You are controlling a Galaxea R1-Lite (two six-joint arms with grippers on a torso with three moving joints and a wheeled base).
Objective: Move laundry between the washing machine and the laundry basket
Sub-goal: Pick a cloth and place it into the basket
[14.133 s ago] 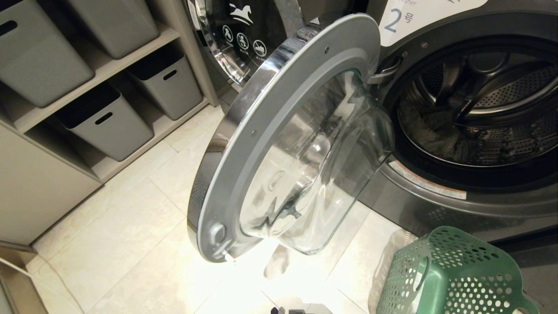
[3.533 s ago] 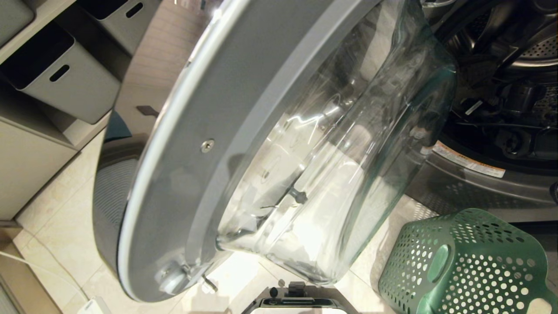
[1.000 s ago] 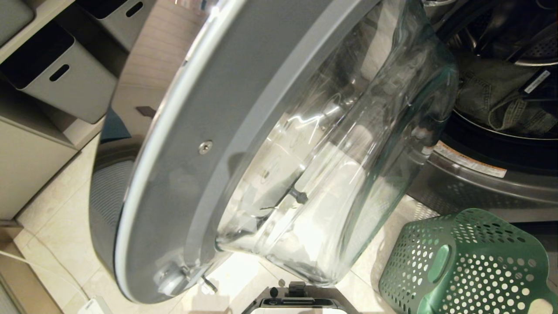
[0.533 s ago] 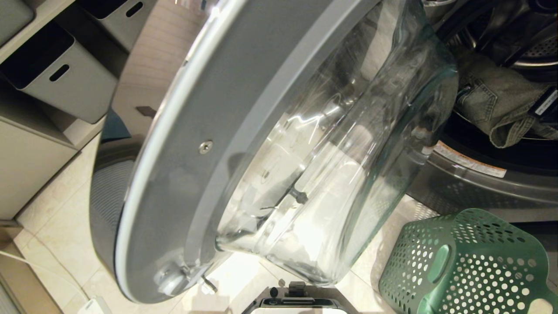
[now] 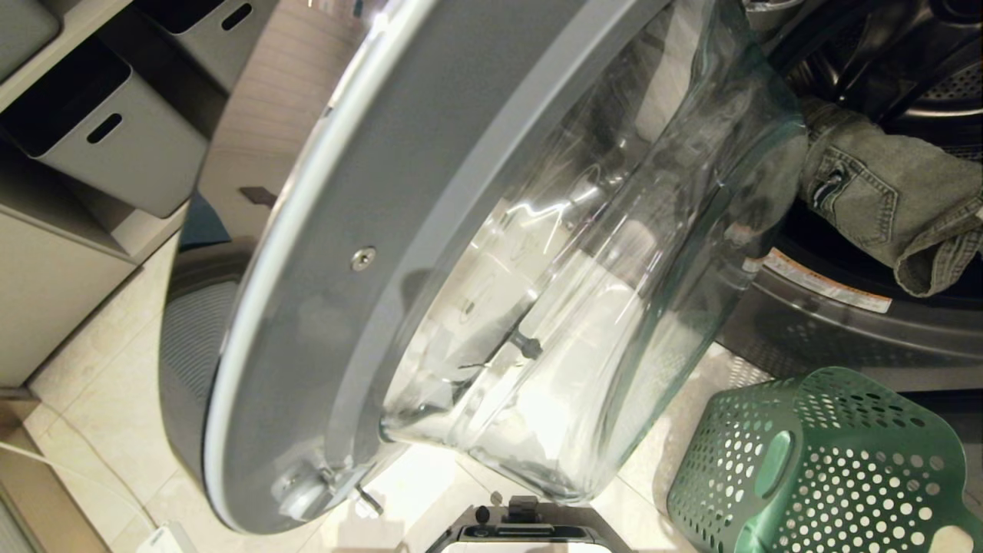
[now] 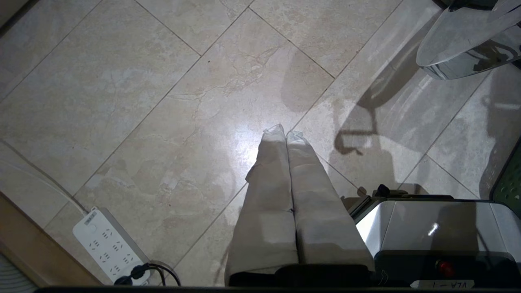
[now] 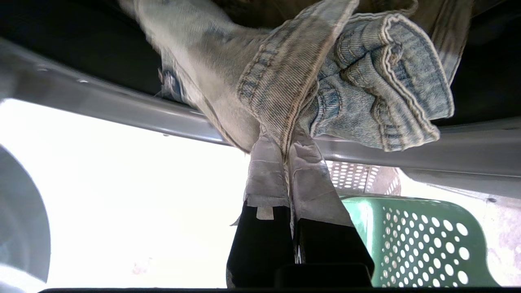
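Floor [image 6: 122, 101]: I see pale stone tiles, power strip [image 6: 108, 246] lying there.
Right end effector [image 7: 287, 142]: clenched on laundry [image 7: 346, 81].
Left end effector [image 6: 285, 132]: clenched, empty.

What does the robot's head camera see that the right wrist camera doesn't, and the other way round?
Only the head view shows the open glass door, the grey storage bins and the drum behind the laundry. Only the right wrist view shows the right gripper shut on a seam of the laundry. Both show that denim laundry hanging out over the washing machine and the green laundry basket, which has nothing in it yet.
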